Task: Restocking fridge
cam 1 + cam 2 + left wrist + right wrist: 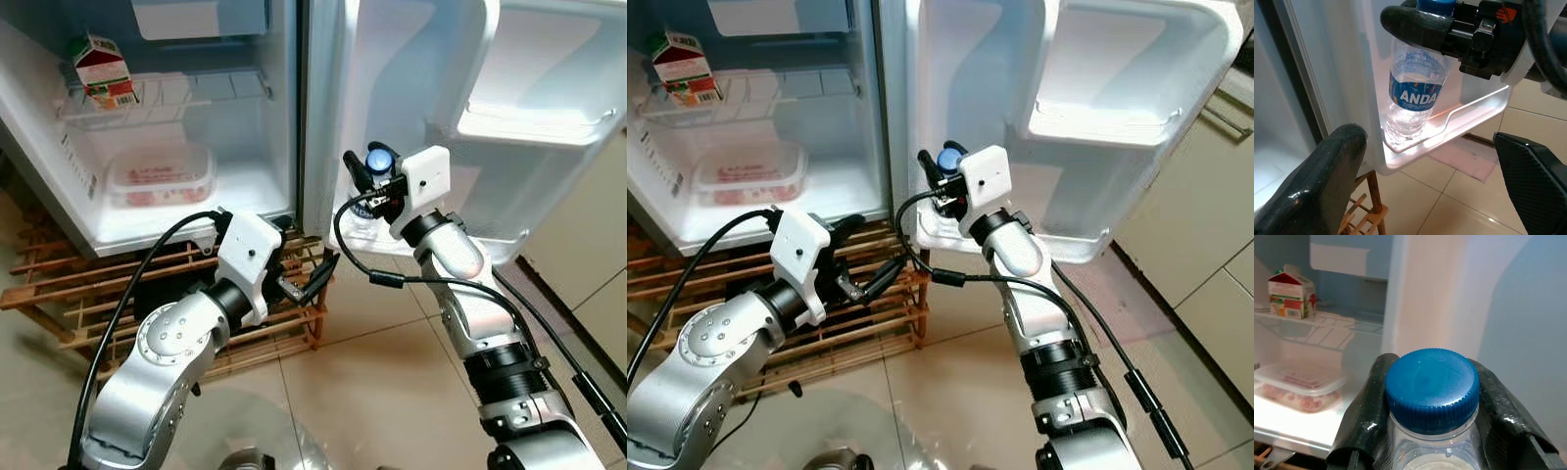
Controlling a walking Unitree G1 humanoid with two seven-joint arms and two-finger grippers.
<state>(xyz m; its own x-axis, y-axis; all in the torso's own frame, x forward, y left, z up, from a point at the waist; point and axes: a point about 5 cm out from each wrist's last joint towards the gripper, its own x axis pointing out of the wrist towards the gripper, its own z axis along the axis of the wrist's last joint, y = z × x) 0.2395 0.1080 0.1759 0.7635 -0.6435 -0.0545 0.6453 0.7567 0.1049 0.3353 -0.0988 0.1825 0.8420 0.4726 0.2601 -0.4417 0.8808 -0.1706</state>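
The left hand [312, 279] hangs spread open over the wooden rack [59, 294]. The right hand [370, 174] grips the water bottle [1413, 100] at its neck (blue cap up), standing in the door shelf [1469, 110]. Inside: milk carton [101, 70], food tub [160, 176]

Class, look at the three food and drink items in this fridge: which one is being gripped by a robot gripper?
The water bottle with the blue cap, standing in the lower door shelf: the right gripper clamps its neck. The carton and lidded food container sit untouched inside.
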